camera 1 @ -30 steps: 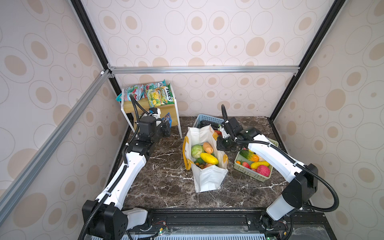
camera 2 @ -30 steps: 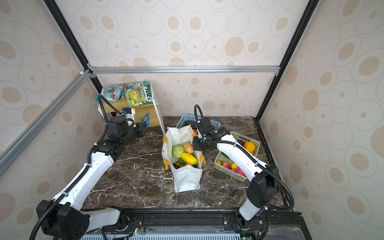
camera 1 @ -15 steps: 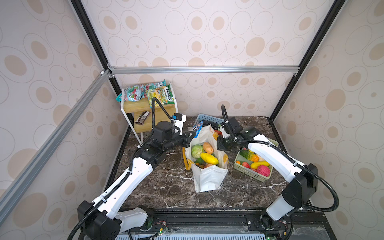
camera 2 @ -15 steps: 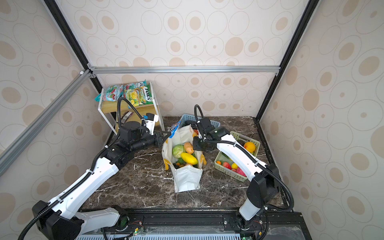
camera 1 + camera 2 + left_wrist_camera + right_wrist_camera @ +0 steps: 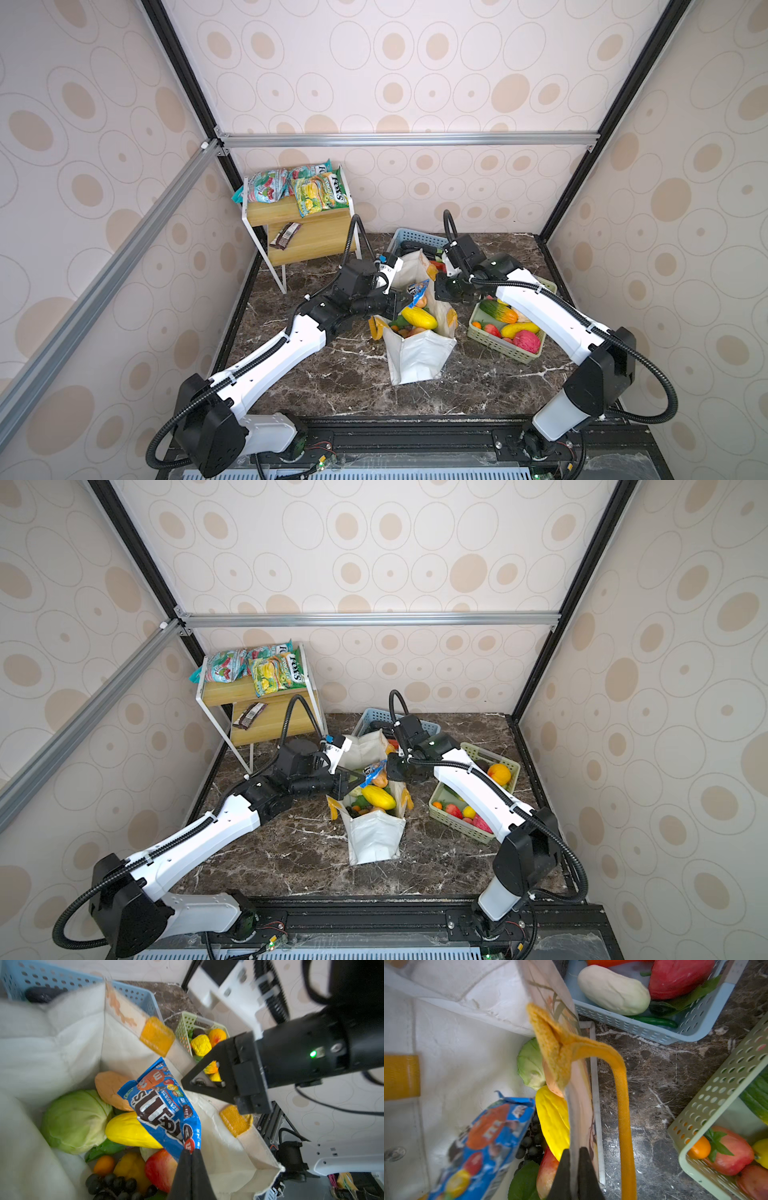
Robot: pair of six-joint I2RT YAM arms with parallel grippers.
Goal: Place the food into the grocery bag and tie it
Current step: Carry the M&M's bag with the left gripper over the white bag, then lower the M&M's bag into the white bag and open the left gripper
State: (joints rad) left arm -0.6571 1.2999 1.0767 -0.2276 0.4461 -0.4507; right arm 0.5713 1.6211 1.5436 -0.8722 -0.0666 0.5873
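**Left pincer (image 5: 190,1154) clamped on one corner of the M&M's packet (image 5: 162,1109), which I hold over the open grocery bag (image 5: 415,357).**

My right pincer (image 5: 574,1152) is clamped on the bag's right wall at the rim, keeping the mouth open at mid-desk (image 5: 332,374). Inside lie a cabbage (image 5: 76,1122), a yellow fruit (image 5: 128,1130), grapes (image 5: 116,1184) and more; the packet is not yet released. I judge packing partly done: produce sits in the green basket (image 5: 494,347) to the right and in the blue basket (image 5: 417,239) beyond, and the yellow handle (image 5: 620,1084) hangs untied. The left arm reaches low from the near left, pincer pointing right. The right arm arches in from the near right, pincer pointing left.
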